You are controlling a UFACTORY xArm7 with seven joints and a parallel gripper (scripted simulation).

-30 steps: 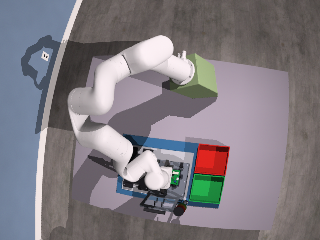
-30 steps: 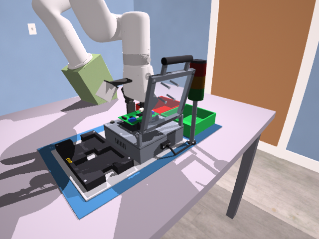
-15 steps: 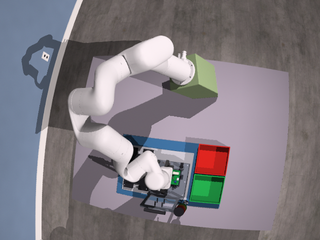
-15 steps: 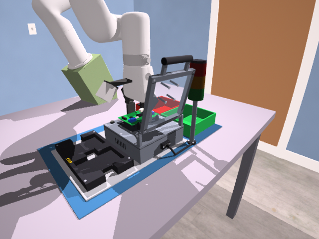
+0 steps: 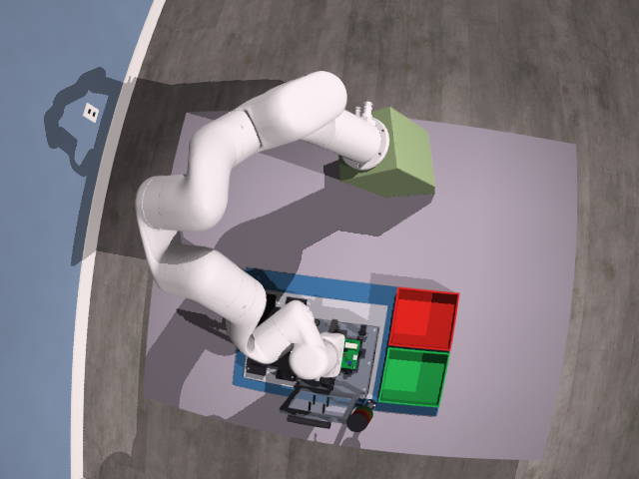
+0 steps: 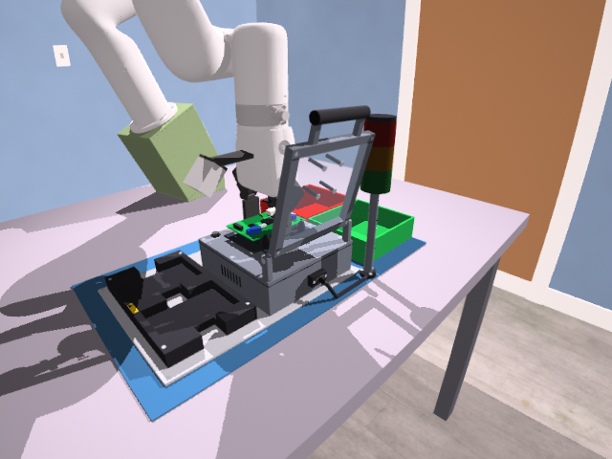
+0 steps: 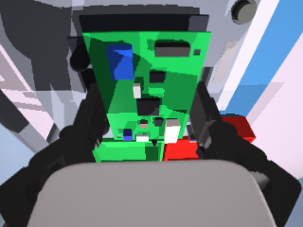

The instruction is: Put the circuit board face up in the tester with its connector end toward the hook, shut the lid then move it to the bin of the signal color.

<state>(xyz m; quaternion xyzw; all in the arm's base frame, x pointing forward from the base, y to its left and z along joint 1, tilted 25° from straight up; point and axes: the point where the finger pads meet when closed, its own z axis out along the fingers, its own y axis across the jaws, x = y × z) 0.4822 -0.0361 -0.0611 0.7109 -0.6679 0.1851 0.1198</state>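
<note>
My gripper (image 7: 148,95) is shut on the green circuit board (image 7: 147,90), fingers on its two long edges. I hold the board just above the plate of the grey tester (image 6: 276,267), slightly tilted; the board also shows in the exterior view (image 6: 251,227) and from above (image 5: 351,356). The white connector end is toward my wrist. The tester's lid (image 6: 321,167) stands open and upright, with its black handle (image 6: 339,114) on top. The signal tower (image 6: 378,153) beside the tester is dark. The black tray (image 6: 172,306) has both pockets empty. Pins and posts are hidden under the board.
The red bin (image 5: 423,318) and green bin (image 5: 414,376) stand side by side past the tester on the blue mat. The upright lid frame is close to my wrist on the near side. The arm's green base block (image 5: 397,152) stands at the back.
</note>
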